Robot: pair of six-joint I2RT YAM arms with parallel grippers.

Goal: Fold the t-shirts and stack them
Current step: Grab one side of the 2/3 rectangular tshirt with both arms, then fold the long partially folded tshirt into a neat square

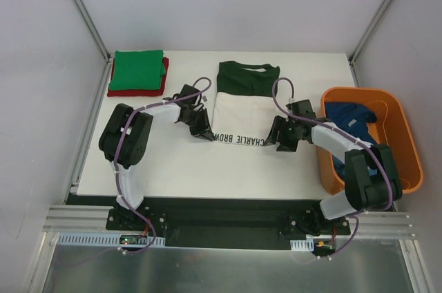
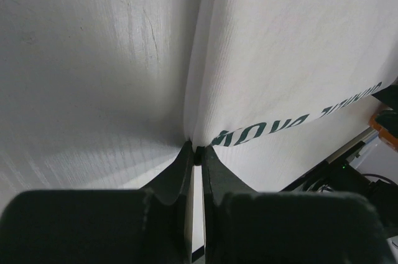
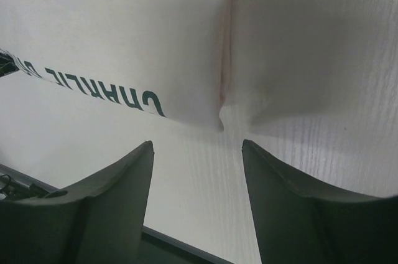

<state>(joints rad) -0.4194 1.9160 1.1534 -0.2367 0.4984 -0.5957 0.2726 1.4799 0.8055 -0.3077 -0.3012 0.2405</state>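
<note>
Pale grey walls (image 1: 41, 65) box in the white worktop (image 1: 179, 168). At its right edge sits the orange tub (image 1: 407, 142), with a blue tee (image 1: 349, 117) heaped inside. Centre stage, the white tee (image 1: 242, 117) lies part-folded, dark green collar to the far side and lettering along the near edge. In the far-left corner, a green tee (image 1: 138, 70) lies folded atop a red tee (image 1: 165, 72). The left gripper (image 2: 198, 152) is at the tee's near-left corner, jaws clenched on the cloth. The right gripper (image 3: 198, 146) is just off the near-right corner, jaws released, clear of the fabric.

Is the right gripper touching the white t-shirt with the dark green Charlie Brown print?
Apart. The right wrist view shows the open right gripper short of the white t-shirt, bare table between.
</note>
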